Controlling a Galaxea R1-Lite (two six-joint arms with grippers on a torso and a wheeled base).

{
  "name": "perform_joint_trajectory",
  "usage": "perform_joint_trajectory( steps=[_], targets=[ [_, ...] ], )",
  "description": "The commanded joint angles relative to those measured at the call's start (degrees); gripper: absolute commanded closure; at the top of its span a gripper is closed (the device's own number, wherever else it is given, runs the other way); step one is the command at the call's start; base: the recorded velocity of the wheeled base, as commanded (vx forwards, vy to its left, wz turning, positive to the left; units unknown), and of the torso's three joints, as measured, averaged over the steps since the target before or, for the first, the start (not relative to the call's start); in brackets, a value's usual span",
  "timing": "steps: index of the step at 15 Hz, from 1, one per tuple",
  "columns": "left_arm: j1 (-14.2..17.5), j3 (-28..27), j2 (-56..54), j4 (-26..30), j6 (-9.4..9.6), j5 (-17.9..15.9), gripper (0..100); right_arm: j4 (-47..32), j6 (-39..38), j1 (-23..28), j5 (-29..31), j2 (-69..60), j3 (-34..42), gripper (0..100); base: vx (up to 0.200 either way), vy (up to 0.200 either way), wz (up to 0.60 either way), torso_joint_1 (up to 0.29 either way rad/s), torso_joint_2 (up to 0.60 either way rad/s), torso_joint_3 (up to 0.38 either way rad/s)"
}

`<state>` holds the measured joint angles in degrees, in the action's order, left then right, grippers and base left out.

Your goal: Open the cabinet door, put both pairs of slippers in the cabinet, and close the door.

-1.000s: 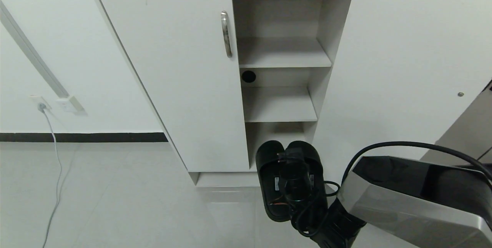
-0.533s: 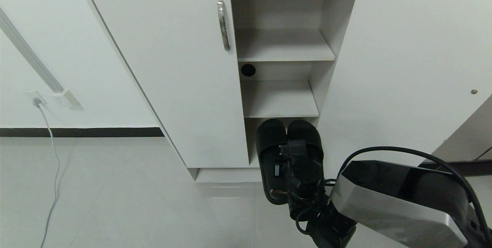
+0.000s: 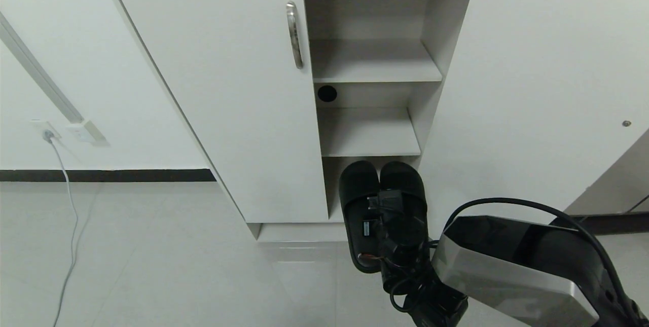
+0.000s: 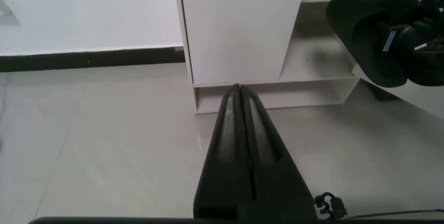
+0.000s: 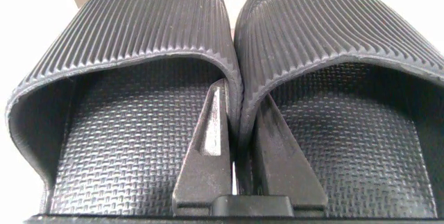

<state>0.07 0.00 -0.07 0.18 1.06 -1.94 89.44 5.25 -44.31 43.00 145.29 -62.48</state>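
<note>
A pair of black slippers (image 3: 377, 190) hangs side by side, toes at the mouth of the white cabinet's (image 3: 370, 134) bottom compartment. My right gripper (image 3: 388, 205) is shut on their two inner walls, which are pinched together. In the right wrist view the gripper (image 5: 239, 99) has one finger inside each slipper (image 5: 159, 64). The cabinet's right door (image 3: 532, 78) is swung open; its left door (image 3: 228, 88) is closed, with a metal handle (image 3: 293, 35). My left gripper (image 4: 238, 89) is shut on nothing, well above the floor in front of the cabinet, with the slippers (image 4: 378, 33) farther off.
Two shelves (image 3: 372, 61) sit above the bottom compartment, with a round hole (image 3: 327, 93) in the back panel. The open door stands close beside my right arm. A wall socket (image 3: 48, 134) and a hanging cable (image 3: 71, 215) are at the far left. Tiled floor (image 3: 177, 266) spreads before the cabinet.
The head camera shifted down and closer. My right arm moved the slippers only a little, at the bottom compartment's mouth.
</note>
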Motion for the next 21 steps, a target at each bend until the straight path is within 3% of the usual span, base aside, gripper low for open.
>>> perform_joint_trajectory(
  steps=[1,9,13,18,21],
  targets=[
    [0.01,0.00,0.07,-0.01,-0.09,0.00,100,0.03,0.02,0.02,-0.02,0.00,-0.01,100,0.200,0.000,0.00,-0.002,0.00,0.002],
    [0.01,0.00,0.07,-0.01,-0.09,0.00,100,-0.06,0.02,0.10,0.07,-0.71,-0.01,100,0.200,0.000,0.00,0.005,0.00,0.001],
    [0.01,0.00,0.07,-0.01,-0.09,0.00,100,-0.41,0.02,1.60,-0.19,-0.53,-0.01,100,0.000,0.000,0.00,0.000,0.00,0.000],
    [0.01,0.00,0.07,-0.01,-0.01,0.00,100,-8.93,-0.77,2.56,-1.25,-0.62,-5.73,100,0.000,0.000,0.00,0.000,0.00,0.000],
    [0.01,0.00,0.07,-0.01,-0.01,0.00,100,-19.13,-3.94,3.80,-3.45,-0.62,-14.43,100,0.000,0.000,0.00,0.000,0.00,0.000]
  ],
)
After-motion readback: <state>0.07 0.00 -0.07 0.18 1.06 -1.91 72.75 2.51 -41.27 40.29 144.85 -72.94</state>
